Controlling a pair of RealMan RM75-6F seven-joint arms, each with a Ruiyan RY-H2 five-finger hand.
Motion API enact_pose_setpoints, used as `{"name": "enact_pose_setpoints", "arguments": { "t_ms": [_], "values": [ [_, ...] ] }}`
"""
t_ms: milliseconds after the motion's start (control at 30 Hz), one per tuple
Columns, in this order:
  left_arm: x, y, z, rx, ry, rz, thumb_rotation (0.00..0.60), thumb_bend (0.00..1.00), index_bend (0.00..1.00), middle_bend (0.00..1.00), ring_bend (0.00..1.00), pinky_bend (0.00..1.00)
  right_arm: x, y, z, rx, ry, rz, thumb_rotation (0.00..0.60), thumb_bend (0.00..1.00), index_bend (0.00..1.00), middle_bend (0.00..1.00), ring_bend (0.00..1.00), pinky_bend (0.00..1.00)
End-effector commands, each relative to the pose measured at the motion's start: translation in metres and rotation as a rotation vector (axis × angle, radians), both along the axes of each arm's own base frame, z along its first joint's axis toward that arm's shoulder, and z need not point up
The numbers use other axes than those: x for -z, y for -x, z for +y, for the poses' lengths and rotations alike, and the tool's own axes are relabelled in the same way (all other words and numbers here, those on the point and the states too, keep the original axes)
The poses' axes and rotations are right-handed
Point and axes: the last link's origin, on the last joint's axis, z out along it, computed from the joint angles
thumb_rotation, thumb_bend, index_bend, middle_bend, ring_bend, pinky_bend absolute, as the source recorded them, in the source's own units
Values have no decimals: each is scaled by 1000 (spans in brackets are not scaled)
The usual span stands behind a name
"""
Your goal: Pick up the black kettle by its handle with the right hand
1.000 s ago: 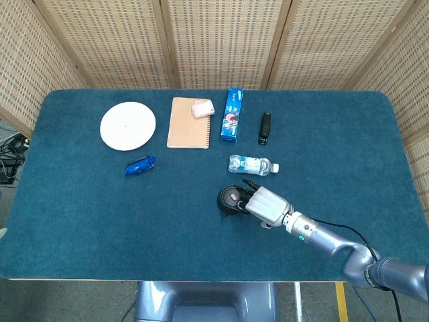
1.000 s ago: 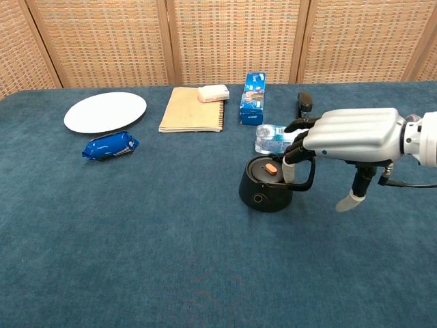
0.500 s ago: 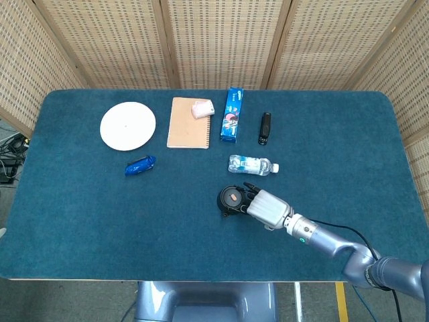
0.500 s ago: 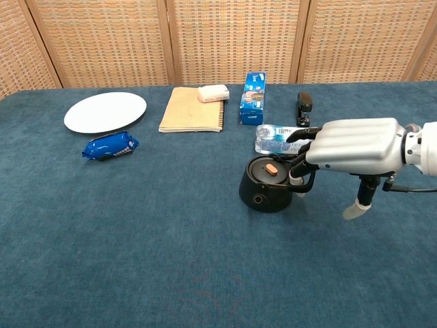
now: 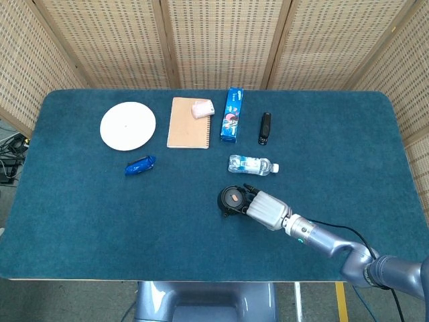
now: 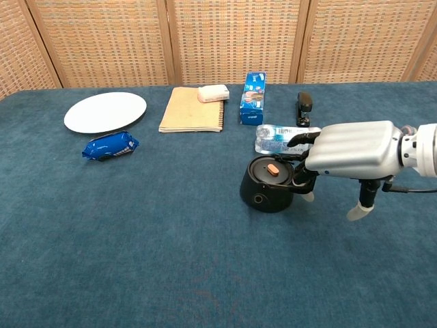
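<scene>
The black kettle [image 5: 231, 200] [image 6: 267, 184], with an orange button on its lid, stands on the blue table cloth right of centre. Its handle faces my right hand [image 5: 267, 209] [image 6: 349, 149]. That hand lies low against the kettle's right side, its fingers [image 6: 302, 179] curled round the handle, one pale fingertip showing under it. The thumb [image 6: 360, 209] hangs down apart from them, to the right. The kettle rests on the table. My left hand shows in neither view.
A water bottle [image 6: 276, 137] lies just behind the kettle and hand. Further back are a black stapler [image 6: 303, 105], a blue box [image 6: 252, 98], and a notebook [image 6: 192, 109] with a pink eraser. A white plate [image 6: 105, 111] and blue packet [image 6: 110, 145] sit left.
My right hand has sunk lower and moved slightly right, and its fingers have curled round the handle. The kettle has stayed in place.
</scene>
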Motion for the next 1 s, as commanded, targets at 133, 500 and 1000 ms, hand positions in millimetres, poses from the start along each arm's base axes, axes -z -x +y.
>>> {"name": "enact_pose_setpoints", "arguments": {
  "t_ms": [133,500,1000],
  "values": [
    [-1,0,-1,0,-5,-2,600,0,0,0,0,0,3,1,-4,18,-4,40,600,0,502,517,406,0],
    [-2,1,-1,0,-7,-8,600,0,0,0,0,0,10,-9,-8,-1,4,54,600,0,690,687,442,0],
    [-6,4,-2,0,-14,-23,600,0,0,0,0,0,12,-39,-6,54,-38,-66,600,0,1000,955,722,0]
  ]
}}
